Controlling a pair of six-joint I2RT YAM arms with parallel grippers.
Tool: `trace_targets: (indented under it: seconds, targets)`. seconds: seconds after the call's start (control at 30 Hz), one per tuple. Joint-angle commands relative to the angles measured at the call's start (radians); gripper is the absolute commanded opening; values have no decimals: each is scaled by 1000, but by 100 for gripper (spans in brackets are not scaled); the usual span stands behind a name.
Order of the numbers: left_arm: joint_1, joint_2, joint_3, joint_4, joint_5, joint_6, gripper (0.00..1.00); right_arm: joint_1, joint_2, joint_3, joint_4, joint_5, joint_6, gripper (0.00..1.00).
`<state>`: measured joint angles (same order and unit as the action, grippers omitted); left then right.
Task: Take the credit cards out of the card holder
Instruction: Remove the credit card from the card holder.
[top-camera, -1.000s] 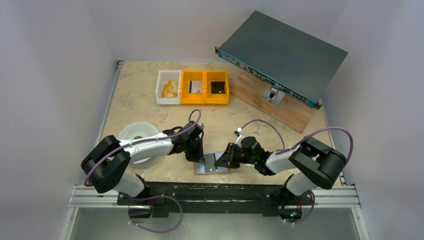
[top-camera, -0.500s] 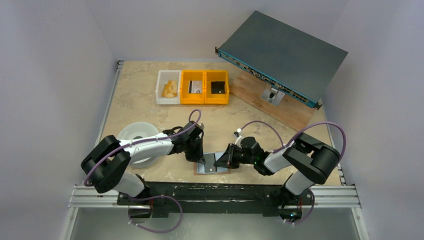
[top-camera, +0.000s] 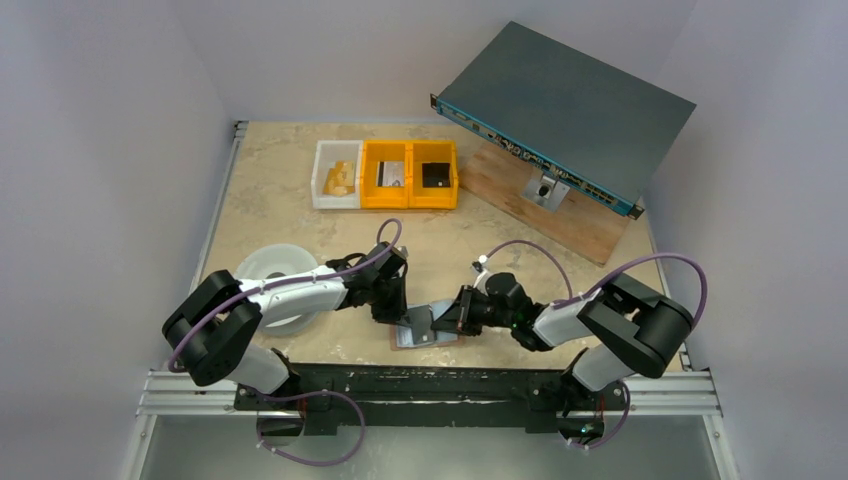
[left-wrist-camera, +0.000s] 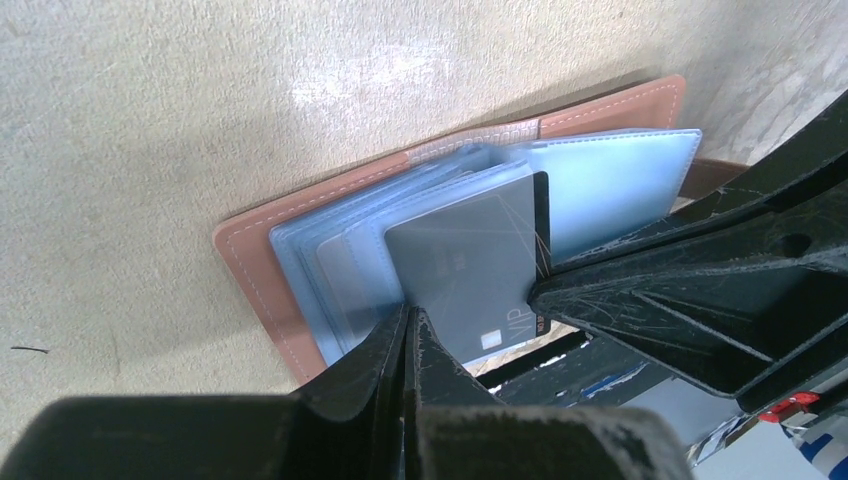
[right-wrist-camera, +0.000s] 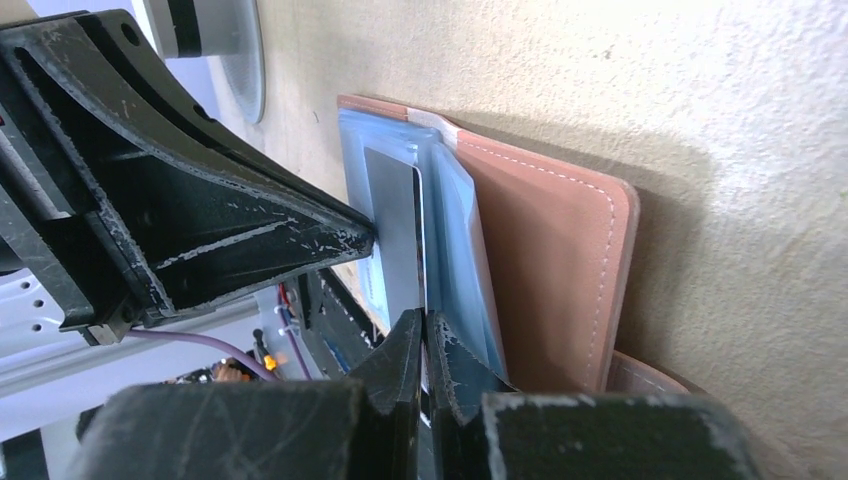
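Observation:
The card holder (top-camera: 399, 339) lies open near the table's front edge, tan leather outside (left-wrist-camera: 260, 270) and pale blue pockets inside. A grey credit card (left-wrist-camera: 470, 255) sticks partly out of the pockets, its free edge lifted. My right gripper (right-wrist-camera: 424, 325) is shut on the edge of that card (right-wrist-camera: 393, 230). My left gripper (left-wrist-camera: 408, 318) is shut, and its tip rests on the blue pockets beside the card. In the top view the left gripper (top-camera: 399, 316) and right gripper (top-camera: 441, 320) meet over the holder. Other cards stay tucked in the pockets.
Two yellow bins (top-camera: 410, 173) and a white bin (top-camera: 337, 173) stand at the back. A white round dish (top-camera: 275, 270) sits under the left arm. A grey rack unit (top-camera: 565, 100) leans on a wooden board (top-camera: 560, 215) at the back right. The metal rail (top-camera: 430, 385) runs just in front of the holder.
The right gripper has closed on the grey card and drawn slightly right. The card's edge now stands lifted off the holder. The left arm has not moved.

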<state>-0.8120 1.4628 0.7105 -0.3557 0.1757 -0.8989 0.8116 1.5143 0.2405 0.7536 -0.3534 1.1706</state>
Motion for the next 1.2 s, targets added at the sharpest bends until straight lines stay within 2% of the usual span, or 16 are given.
trace_targets:
  seconds: [0.0,0.17,0.47,0.7,0.97,1.1,1.17]
  targets:
    - [13,35,-30,-98,-100,21,0,-15,-29,-13,-38,26,-22,0]
    - [17,35,-31,-100,-102,24,0,-23,-47,-17,-71,35,-32,0]
    - [16,40,-26,-95,-93,29,0,-24,-25,-10,-35,0,-40,15]
    - [16,46,-23,-89,-85,29,0,-25,49,-5,59,-40,-22,16]
    - [16,54,-17,-90,-84,31,0,-25,69,4,85,-53,-19,9]
    - [17,64,-6,-106,-94,35,0,-25,61,6,73,-53,-23,0]
    - [17,68,-1,-120,-104,37,0,-24,50,2,58,-46,-25,0]
